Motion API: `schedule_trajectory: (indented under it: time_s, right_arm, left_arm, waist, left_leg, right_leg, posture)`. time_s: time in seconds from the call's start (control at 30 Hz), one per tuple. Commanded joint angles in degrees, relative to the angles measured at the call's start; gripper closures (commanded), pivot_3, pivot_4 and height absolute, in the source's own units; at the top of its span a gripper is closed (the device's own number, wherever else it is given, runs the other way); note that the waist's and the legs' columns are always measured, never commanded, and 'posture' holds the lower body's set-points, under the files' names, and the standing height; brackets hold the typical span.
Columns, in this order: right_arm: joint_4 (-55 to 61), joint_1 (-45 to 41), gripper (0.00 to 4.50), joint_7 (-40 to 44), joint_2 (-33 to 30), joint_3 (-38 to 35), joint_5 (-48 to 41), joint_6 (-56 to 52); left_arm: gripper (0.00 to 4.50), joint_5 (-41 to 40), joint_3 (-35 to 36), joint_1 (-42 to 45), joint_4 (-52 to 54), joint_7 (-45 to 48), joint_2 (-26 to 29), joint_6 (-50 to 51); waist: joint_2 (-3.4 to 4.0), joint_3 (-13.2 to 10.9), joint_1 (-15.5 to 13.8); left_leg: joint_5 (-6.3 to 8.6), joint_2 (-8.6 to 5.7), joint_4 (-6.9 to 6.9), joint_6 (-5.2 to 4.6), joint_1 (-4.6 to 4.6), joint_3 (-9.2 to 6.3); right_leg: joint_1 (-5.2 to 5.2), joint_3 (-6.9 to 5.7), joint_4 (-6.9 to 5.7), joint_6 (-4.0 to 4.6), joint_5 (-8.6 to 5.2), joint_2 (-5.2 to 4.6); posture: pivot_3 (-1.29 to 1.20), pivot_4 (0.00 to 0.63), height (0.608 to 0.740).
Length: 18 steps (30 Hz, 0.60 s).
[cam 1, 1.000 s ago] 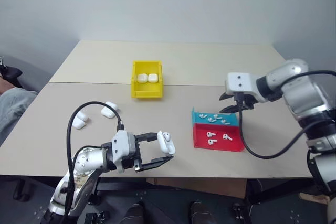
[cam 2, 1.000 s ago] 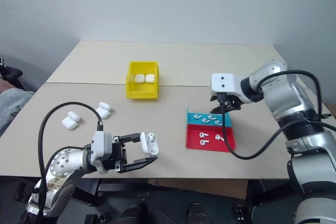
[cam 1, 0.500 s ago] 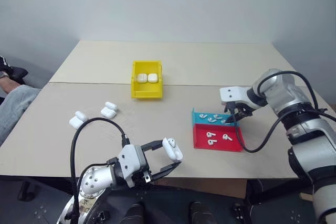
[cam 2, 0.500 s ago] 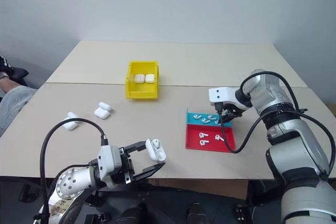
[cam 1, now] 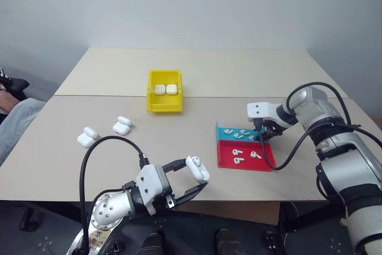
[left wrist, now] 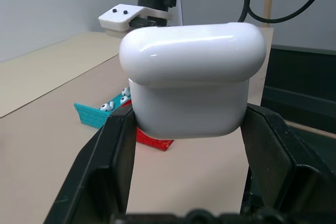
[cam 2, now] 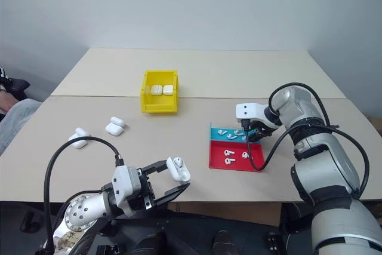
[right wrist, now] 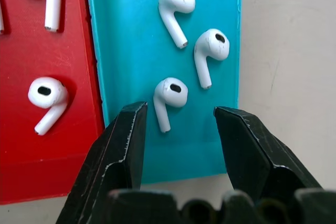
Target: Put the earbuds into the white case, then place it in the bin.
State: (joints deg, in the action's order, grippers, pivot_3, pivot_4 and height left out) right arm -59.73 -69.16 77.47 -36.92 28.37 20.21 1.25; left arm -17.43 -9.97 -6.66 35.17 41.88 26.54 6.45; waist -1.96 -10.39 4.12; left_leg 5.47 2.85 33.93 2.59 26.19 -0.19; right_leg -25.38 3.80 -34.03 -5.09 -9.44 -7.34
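Observation:
My left gripper (cam 1: 194, 177) is shut on a glossy white case (cam 1: 197, 168) and holds it level over the table's near edge. In the left wrist view the white case (left wrist: 191, 77) sits squeezed between both black fingers (left wrist: 113, 166). Several tiny white earbuds (cam 1: 242, 134) lie in a red-and-teal tray (cam 1: 262, 163). My right gripper (cam 1: 264, 133) points down over the tray's teal half, open. In the right wrist view one earbud (right wrist: 168, 95) lies just ahead of the gap between its fingers (right wrist: 123, 145). The yellow bin (cam 1: 164, 109) stands at mid-table with two white cases inside.
Two loose open white cases (cam 1: 122, 126) (cam 1: 88, 137) lie on the table's left side. A person's leg (cam 1: 12, 125) shows past the left edge. A seam crosses the table behind the tray and under the bin.
My right gripper has come down and forward, close over the teal half of the tray. The left gripper has drifted slightly toward the near edge, still gripping the case.

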Motion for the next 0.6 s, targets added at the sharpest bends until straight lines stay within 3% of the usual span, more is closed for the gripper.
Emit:
schedule_trajectory:
  time_s: [0.03,0.4,0.5,0.57,0.6]
  right_arm:
    - [-1.80,-2.43,1.90,-1.44,0.60,-1.66,0.38,0.53]
    - [-4.66,-3.07,1.90,-1.12,1.65,-2.02,0.67,1.35]
    - [-5.06,-3.16,2.49,-1.41,1.88,-1.93,0.94,1.78]
    - [-5.17,-3.21,3.14,-1.16,1.98,-1.96,0.92,2.02]
    - [-5.18,-3.24,3.14,-1.20,2.02,-1.95,0.96,2.04]
  left_arm:
    - [1.78,-0.63,-0.28,0.45,2.42,-0.79,-0.13,0.31]
    - [1.78,-0.56,-0.46,-0.23,2.64,-1.35,0.24,0.55]
    - [1.78,-0.64,-0.33,0.03,2.40,-1.06,0.46,0.51]
    - [1.78,-0.67,-0.20,0.21,2.28,-0.92,0.57,0.49]
    - [1.78,-0.57,-0.15,0.28,2.23,-0.86,0.62,0.34]
  waist:
    - [0.00,0.00,-0.01]
    - [0.01,0.00,0.00]
    - [0.01,0.00,0.03]
    - [0.02,0.00,0.02]
    - [0.02,0.00,0.00]
  left_leg:
    - [0.00,0.00,0.00,0.00,0.00,0.00]
    - [0.00,0.00,0.00,0.00,0.00,0.00]
    - [0.00,0.00,0.00,0.00,0.00,0.00]
    - [0.00,0.00,0.00,0.00,0.00,0.00]
    - [0.00,0.00,0.00,0.00,0.00,0.00]
  right_leg:
    - [0.00,0.00,0.00,0.00,0.00,0.00]
    - [0.00,0.00,-0.01,0.00,0.00,0.00]
    - [0.01,0.00,-0.02,0.00,0.00,0.00]
    - [0.00,0.00,-0.02,0.00,0.00,0.00]
    - [0.01,0.00,-0.02,0.00,0.00,0.00]
  posture:
    - [0.00,0.150,0.740]
    - [0.00,0.150,0.740]
    - [0.00,0.150,0.740]
    - [0.00,0.150,0.740]
    - [0.00,0.150,0.740]
